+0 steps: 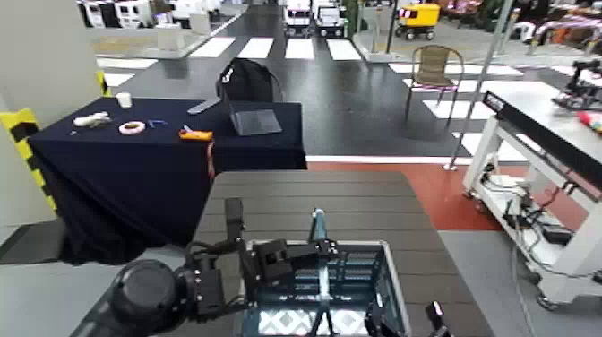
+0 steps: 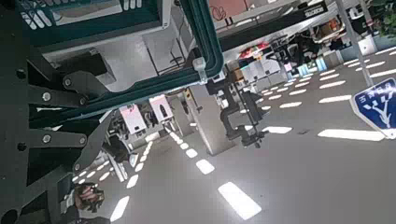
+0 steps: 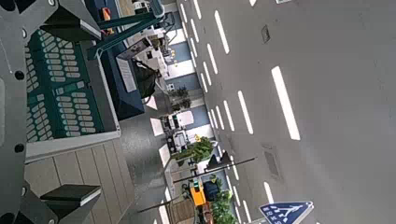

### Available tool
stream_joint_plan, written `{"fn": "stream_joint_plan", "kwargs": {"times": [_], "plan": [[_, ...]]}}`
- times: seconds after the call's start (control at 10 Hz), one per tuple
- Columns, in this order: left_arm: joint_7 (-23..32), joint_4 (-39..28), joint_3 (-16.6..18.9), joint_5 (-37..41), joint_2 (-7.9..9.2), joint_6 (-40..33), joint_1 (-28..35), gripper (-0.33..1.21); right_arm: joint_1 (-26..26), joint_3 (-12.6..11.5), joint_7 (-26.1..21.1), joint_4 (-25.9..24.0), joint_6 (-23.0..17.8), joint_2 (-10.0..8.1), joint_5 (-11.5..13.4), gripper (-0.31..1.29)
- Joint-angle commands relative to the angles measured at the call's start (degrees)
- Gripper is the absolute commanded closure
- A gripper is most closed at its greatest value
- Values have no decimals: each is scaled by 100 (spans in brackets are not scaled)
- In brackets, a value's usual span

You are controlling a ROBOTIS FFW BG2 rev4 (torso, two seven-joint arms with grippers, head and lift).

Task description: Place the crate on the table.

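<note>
The crate (image 1: 358, 269), blue-grey with lattice sides and a pale rim, sits at the near end of the dark slatted table (image 1: 305, 193). Its thin teal handle (image 1: 318, 240) stands upright. My left gripper (image 1: 269, 262) is at the crate's upright handle. In the left wrist view its fingers (image 2: 65, 63) close around the teal handle. My right gripper (image 1: 432, 319) is low at the crate's right side. In the right wrist view its fingers (image 3: 65, 19) stand wide apart, with the crate's lattice wall (image 3: 61, 93) between them and the table slats (image 3: 93, 177) beside it.
A table draped in navy cloth (image 1: 161, 148) stands beyond the slatted one, with a tape roll, an orange tool and a laptop on it. A white-framed workbench (image 1: 537, 116) is at the right. A chair (image 1: 434, 67) stands farther back. Bare slats lie beyond the crate.
</note>
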Motion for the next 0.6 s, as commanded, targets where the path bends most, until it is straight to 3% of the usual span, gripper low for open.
{"fn": "stream_joint_plan", "kwargs": {"times": [0.1,0.6], "plan": [[-209,718,-359,-150,-149,-416,-593,119,-8,4,-8,1,-13,0,-8,14],[-368,1975,-790,-325,-430,-987,-1410,119,-25,39,-8,27,-39,-9,-25,14]]}}
